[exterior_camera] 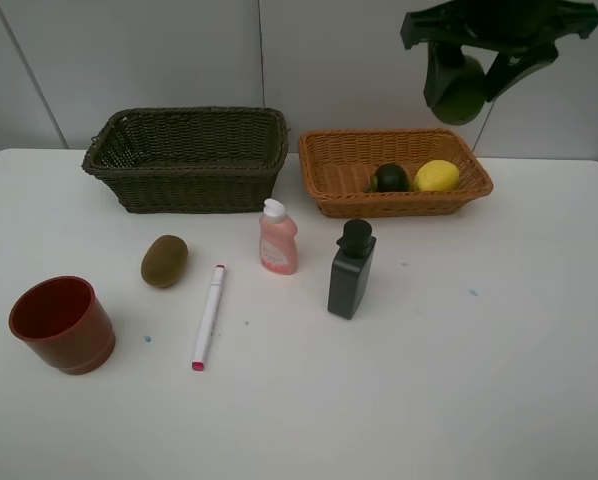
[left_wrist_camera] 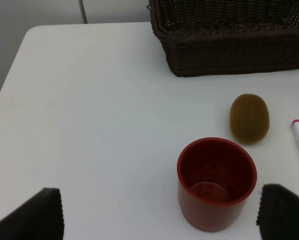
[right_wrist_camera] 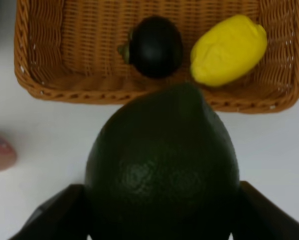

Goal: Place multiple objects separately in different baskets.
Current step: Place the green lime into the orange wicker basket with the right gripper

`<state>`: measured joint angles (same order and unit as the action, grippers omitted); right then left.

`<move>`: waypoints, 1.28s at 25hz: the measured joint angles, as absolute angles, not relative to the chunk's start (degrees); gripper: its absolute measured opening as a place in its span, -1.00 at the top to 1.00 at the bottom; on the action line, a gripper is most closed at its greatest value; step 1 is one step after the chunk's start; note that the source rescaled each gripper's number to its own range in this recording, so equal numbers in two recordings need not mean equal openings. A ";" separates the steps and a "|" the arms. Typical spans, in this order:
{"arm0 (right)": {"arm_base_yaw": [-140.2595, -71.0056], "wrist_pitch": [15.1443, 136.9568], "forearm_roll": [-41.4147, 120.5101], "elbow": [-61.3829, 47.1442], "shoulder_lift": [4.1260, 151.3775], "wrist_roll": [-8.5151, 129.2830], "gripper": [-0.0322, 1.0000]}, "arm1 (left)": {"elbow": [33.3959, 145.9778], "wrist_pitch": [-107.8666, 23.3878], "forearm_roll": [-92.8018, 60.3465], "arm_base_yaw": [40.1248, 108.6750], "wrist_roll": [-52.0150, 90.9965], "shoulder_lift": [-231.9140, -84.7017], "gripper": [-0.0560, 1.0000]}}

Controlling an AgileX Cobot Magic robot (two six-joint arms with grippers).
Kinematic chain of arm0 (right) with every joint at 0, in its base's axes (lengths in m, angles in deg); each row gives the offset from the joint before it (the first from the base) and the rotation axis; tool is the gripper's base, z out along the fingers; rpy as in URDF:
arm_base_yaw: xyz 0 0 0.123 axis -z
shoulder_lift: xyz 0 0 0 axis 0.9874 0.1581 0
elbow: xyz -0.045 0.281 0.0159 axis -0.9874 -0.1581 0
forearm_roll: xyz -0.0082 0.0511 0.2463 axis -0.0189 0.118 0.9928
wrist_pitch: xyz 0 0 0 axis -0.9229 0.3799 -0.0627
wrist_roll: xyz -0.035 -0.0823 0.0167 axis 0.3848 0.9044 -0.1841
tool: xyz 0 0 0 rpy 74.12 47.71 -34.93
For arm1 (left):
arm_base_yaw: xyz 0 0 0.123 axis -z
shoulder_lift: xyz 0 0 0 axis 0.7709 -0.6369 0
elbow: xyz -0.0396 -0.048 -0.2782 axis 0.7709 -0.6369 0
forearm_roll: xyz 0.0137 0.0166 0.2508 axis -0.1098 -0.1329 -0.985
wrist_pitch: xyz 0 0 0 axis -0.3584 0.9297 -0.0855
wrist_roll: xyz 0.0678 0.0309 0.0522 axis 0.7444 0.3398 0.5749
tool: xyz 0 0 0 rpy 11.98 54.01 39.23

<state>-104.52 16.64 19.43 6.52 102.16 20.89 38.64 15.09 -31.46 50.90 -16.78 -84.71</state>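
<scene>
White table [exterior_camera: 459,380] is seen with two woven baskets set side by side along its far edge. The dark basket [exterior_camera: 184,190] is placed toward the far left. The orange basket [exterior_camera: 399,205] is placed just beside it, toward the far right.

A dark green fruit [exterior_camera: 459,92] is held between the fingers of the right gripper [exterior_camera: 471,80], which are closed against its two sides. The fruit is carried in the air above the far right end of the orange basket. Inside that end of the basket a second green fruit [exterior_camera: 390,178] and a lemon [exterior_camera: 437,176] are found lying side by side, very close together.

The fingers of the left gripper [left_wrist_camera: 159,215] are spread wide and nothing is gripped by them. The red cup [exterior_camera: 74,345] is seen below and ahead of it, upright near the left edge of the table.

A kiwi [exterior_camera: 164,260] is laid near the cup, in front of the dark basket. A marker [exterior_camera: 208,317] is laid just beside the kiwi, with its pink tip toward the near edge. A pink bottle [exterior_camera: 278,240] and a dark bottle [exterior_camera: 351,270] are stood upright near the middle, close together but apart.
</scene>
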 joint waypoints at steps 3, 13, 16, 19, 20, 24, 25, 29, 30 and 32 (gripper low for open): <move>-103.50 17.62 19.47 11.19 106.71 21.85 0.19 | 38.64 15.09 -31.46 50.90 -16.78 -84.71 -1.00; -102.36 23.47 20.58 26.30 123.76 25.07 0.19 | 38.64 15.09 -31.46 50.90 -16.78 -84.71 -1.00; -102.36 24.67 22.85 29.70 128.54 25.36 0.19 | 38.64 15.09 -31.46 50.90 -16.78 -84.71 -1.00; -102.36 25.58 25.49 30.98 132.58 26.38 0.19 | 38.64 15.09 -31.46 50.90 -16.78 -84.71 -1.00; -102.36 25.74 26.31 30.98 133.88 26.56 0.19 | 38.64 15.09 -31.46 50.90 -16.78 -84.71 -1.00; -102.36 25.80 28.14 30.98 138.04 26.81 0.19 | 38.64 15.09 -31.46 50.90 -16.78 -84.71 -1.00; -102.36 25.74 28.50 30.98 138.80 26.81 0.19 | 38.64 15.09 -31.46 50.90 -16.78 -84.71 -1.00; -102.36 25.64 28.89 30.98 140.26 26.81 0.19 | 38.64 15.09 -31.46 50.90 -16.78 -84.71 -1.00; -102.36 25.64 28.89 30.98 140.27 26.81 0.19 | 38.64 15.09 -31.46 50.90 -16.78 -84.71 -1.00; -102.36 25.64 28.89 30.98 140.27 26.81 0.19 | 38.64 15.09 -31.46 50.90 -16.78 -84.71 -1.00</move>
